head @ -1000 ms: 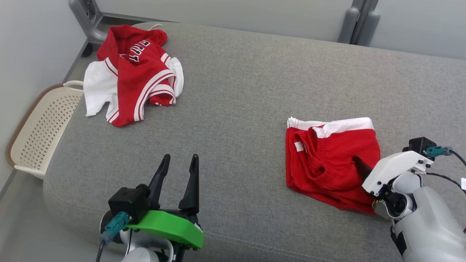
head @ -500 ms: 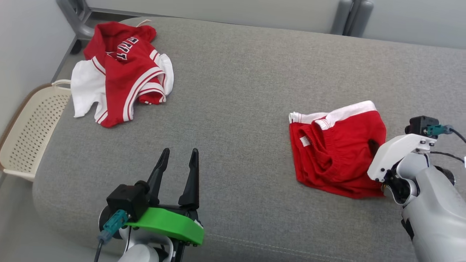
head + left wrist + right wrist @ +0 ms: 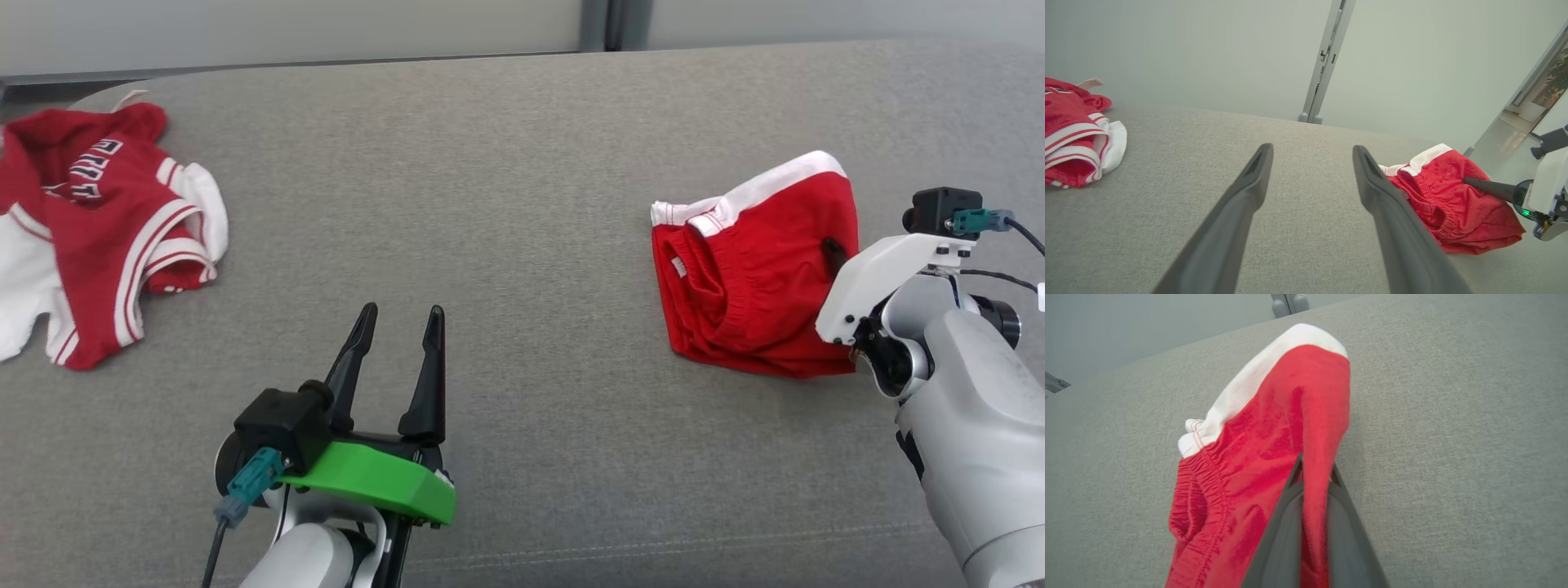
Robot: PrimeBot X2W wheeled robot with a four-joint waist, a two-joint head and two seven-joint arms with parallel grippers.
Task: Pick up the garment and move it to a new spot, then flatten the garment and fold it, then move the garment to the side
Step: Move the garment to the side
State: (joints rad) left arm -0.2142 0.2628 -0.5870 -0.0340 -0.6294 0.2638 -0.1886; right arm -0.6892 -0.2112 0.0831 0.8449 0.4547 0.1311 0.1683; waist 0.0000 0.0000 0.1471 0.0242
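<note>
Right claw (image 3: 1314, 473) was pinched tight on a fold of the red shorts (image 3: 751, 286) near their right edge. The white-banded shorts sat on the right side of the grey fabric surface (image 3: 522, 204). Left claw (image 3: 404, 314) hovered wide open and empty near the front. A red-and-white jersey (image 3: 106, 229) lay crumpled at far left.

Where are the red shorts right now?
Red shorts: head view, right side of grey cushion, right edge pinched in the right tool; jersey lies far left.
</note>
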